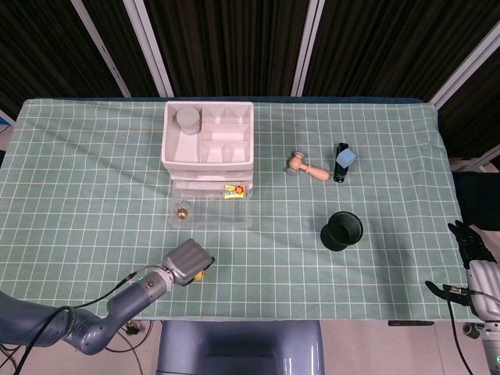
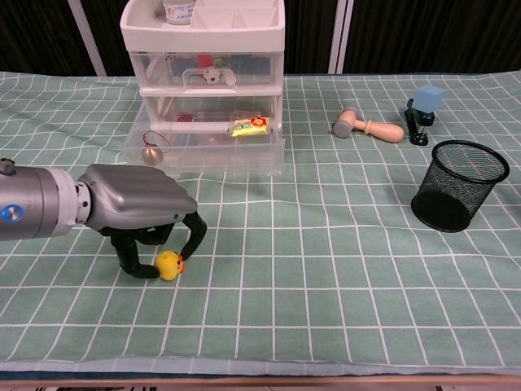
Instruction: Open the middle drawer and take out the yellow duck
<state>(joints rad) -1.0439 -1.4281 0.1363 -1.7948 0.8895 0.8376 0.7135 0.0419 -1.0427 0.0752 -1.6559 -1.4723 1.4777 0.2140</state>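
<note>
1. Two robot hands are visible. The left robot hand (image 2: 138, 216) is at the near edge of the worktop (image 2: 342, 285), fingers (image 2: 194, 238) curled round the yellow duck (image 2: 168, 265), which touches the cloth.
2. The right robot hand (image 1: 469, 242) lies off the worktop's right edge; its fingers are spread.
3. A black mesh cup (image 2: 460, 186) stands to the right.
4. The drawer unit (image 2: 207, 81) stands farther back, one drawer (image 2: 203, 151) pulled forward.
5. A wooden mallet (image 2: 368, 126) lies behind the cup.
</note>
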